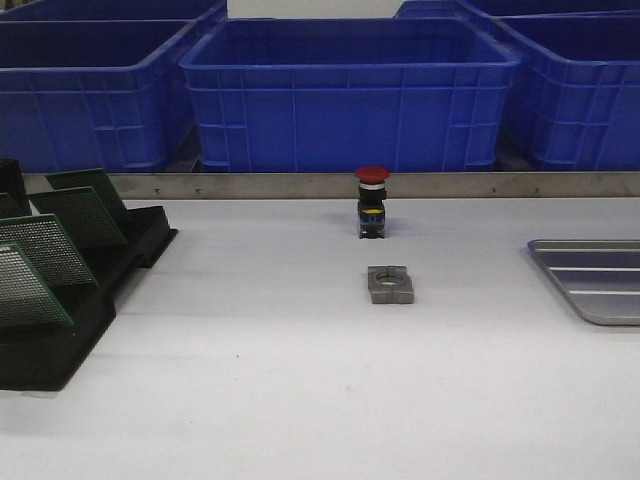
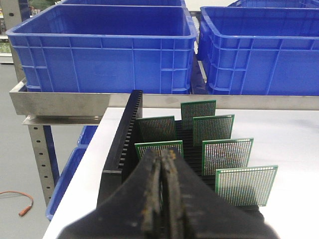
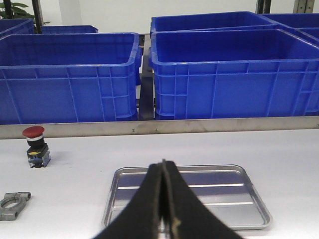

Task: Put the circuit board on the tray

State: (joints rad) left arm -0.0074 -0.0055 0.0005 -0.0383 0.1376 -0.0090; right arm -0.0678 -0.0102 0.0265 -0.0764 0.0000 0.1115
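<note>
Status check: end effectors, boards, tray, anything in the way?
Left end effector shut, empty, facing the circuit boards in the black rack. Right end effector shut, empty, over the tray, which holds nothing. Red pushbutton and metal clamp mid-table.

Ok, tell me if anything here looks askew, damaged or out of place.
Nothing stands out. The circuit boards stand in their black rack, leaning alike, the tray lies flat and bare, and the red push button stands upright behind the grey metal clamp.
</note>
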